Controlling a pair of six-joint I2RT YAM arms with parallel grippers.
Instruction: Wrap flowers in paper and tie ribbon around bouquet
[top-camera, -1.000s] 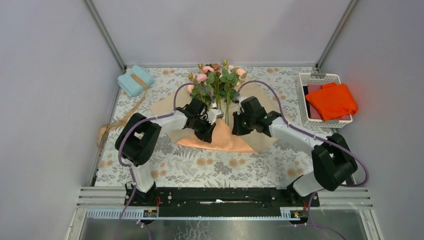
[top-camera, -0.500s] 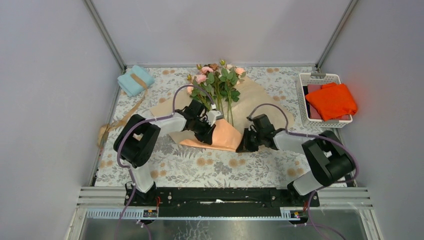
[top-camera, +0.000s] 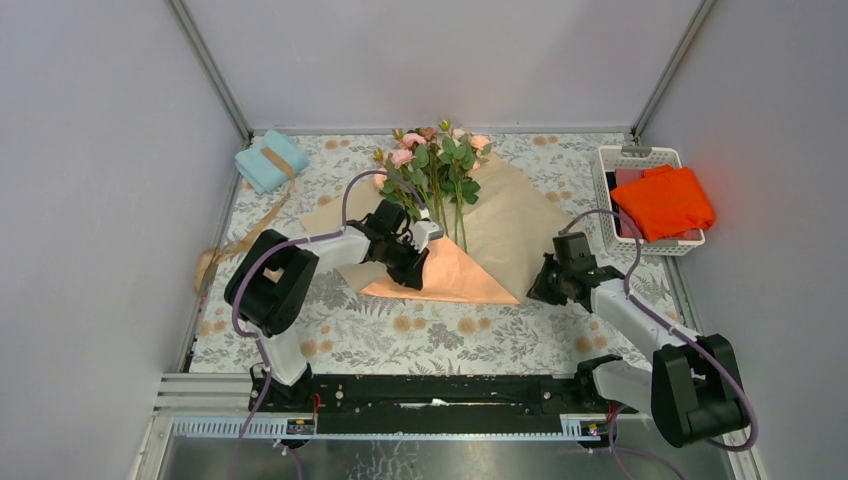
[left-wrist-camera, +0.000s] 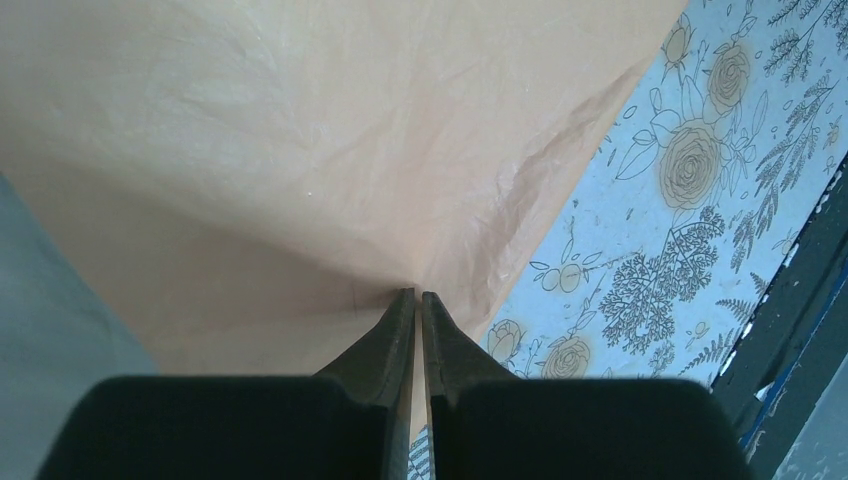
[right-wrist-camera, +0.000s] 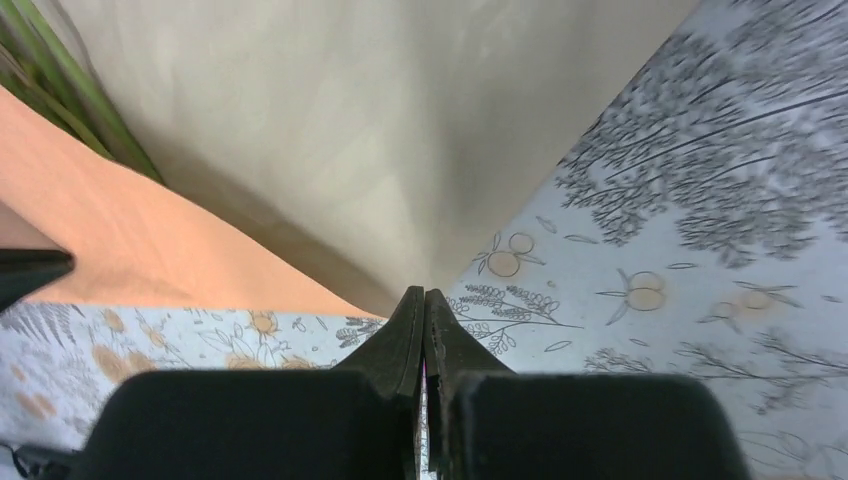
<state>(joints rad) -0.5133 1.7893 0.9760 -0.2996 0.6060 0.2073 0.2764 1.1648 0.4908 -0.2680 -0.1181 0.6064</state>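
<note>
Flowers (top-camera: 440, 160) lie on paper (top-camera: 505, 235), far-centre of table (top-camera: 400, 335). Their long axis runs near-to-far, blooms toward back wall, stems toward the arms. Left gripper (left-wrist-camera: 417, 295) clenched on a folded-over peach flap just left of the stems. Right gripper (right-wrist-camera: 424, 292) closed tight, sweeping right past paper's near-right corner. Ribbon (top-camera: 238, 243) trails along left edge, well apart.
</note>
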